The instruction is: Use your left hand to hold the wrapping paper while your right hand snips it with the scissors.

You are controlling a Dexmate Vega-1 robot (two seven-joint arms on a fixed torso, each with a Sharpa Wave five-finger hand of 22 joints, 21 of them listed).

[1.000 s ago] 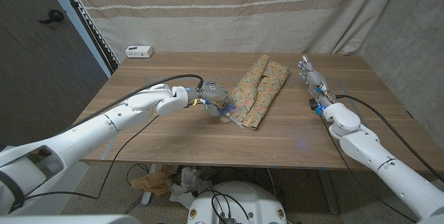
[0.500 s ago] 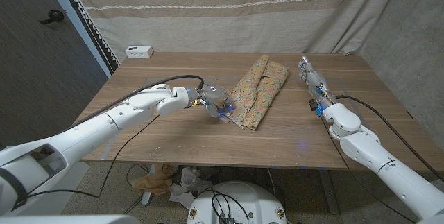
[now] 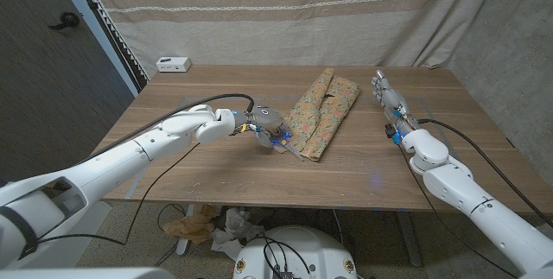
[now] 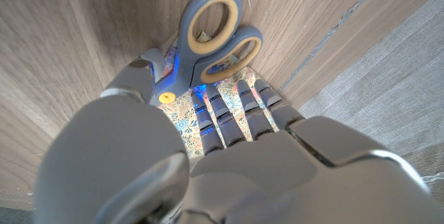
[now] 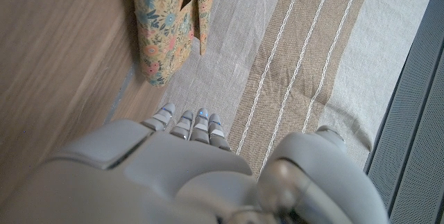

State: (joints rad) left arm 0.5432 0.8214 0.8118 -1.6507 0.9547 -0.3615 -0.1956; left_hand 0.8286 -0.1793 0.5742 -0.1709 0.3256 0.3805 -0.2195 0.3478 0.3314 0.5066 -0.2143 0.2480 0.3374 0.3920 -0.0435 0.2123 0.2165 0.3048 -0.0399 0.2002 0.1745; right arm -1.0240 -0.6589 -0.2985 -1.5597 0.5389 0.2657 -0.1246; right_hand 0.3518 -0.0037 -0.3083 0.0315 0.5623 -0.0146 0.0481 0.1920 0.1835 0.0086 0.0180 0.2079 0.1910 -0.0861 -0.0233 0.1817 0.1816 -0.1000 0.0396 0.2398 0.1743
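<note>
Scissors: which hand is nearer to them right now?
Left. The left hand is at the scissors, its fingers by the handles over the wrapping paper's near edge. The right hand stands apart, to the right of the paper.

Head view: high, looking down over the whole table point(image 3: 216, 162). Wrist views: close behind each hand, facing along its fingers, turned. Shared with the head view: the flowered paper point(image 3: 321, 113) point(image 4: 182, 116) point(image 5: 161, 26).
</note>
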